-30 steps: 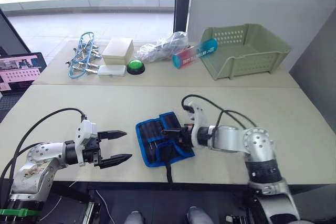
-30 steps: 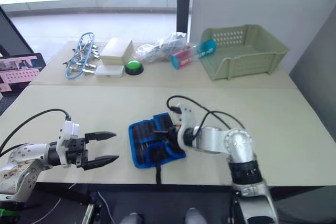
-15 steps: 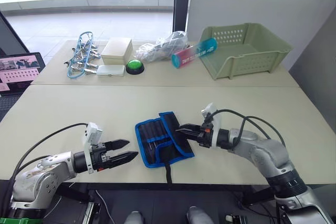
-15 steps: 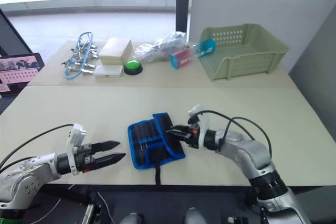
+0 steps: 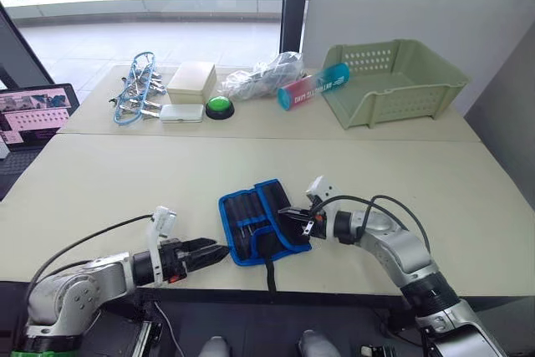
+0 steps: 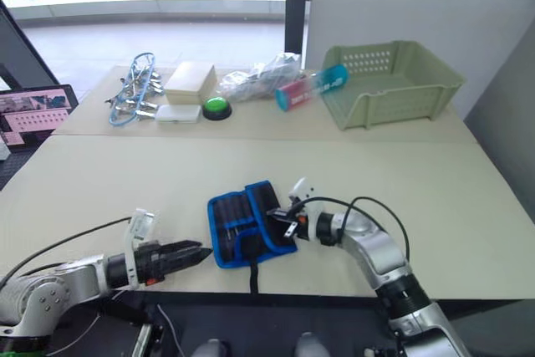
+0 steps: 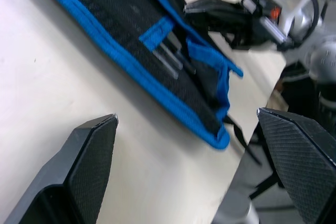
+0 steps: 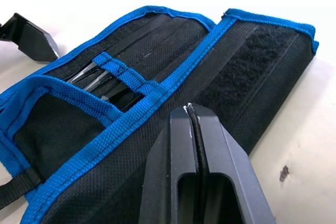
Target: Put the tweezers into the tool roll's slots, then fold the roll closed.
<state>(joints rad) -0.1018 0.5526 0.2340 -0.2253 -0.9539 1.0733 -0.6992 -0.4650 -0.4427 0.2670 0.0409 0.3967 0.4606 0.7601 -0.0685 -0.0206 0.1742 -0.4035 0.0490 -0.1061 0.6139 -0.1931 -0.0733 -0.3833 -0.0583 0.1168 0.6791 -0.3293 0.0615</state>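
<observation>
Black tool roll (image 5: 261,225) between left end effector (image 5: 216,252), right end effector (image 5: 294,215)

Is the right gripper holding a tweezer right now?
No, the right gripper is shut with nothing between its fingers, hovering over the roll.

My left tool (image 5: 216,252) lies low with fingers spread apart; my right tool (image 5: 294,214) reaches inward, fingers pressed together.

Tweezers (image 8: 113,85) mostly tucked under roll (image 8: 157,51) fabric, count unclear. Strap (image 8: 13,192) cut off at edge. Right claw (image 8: 195,124) base cropped below.
</observation>
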